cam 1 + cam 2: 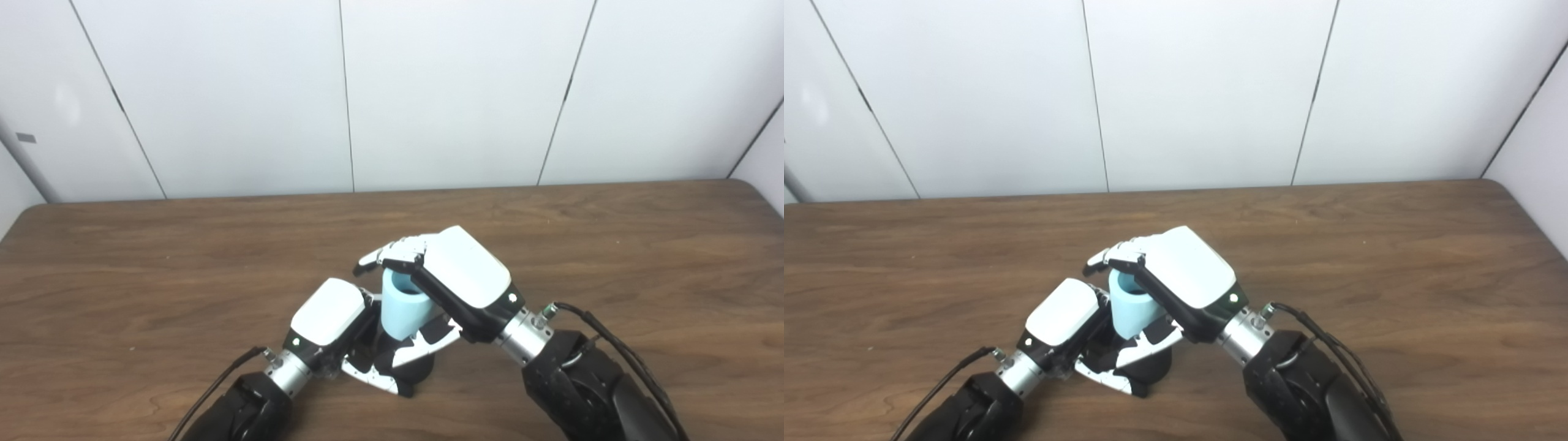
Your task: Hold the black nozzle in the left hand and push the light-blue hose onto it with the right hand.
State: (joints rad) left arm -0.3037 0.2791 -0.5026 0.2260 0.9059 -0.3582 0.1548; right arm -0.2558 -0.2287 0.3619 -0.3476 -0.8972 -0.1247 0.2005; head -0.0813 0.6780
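Note:
A short light-blue hose piece [403, 309] stands upright near the table's front centre, its open end facing up. My right hand [456, 275] is shut on it, fingers curled over the far side and thumb below. Under the hose sits the black nozzle [416, 367], mostly hidden, only a dark rounded part showing. My left hand [334, 318] is shut on the nozzle from the left, fingers wrapped around its base. The hose's lower end [1132, 331] meets the nozzle between both hands; the joint itself is hidden.
The brown wooden table [184, 257] stretches wide on both sides of the hands. White wall panels [429, 92] rise right behind its far edge. Black cables [612, 343] run along both forearms.

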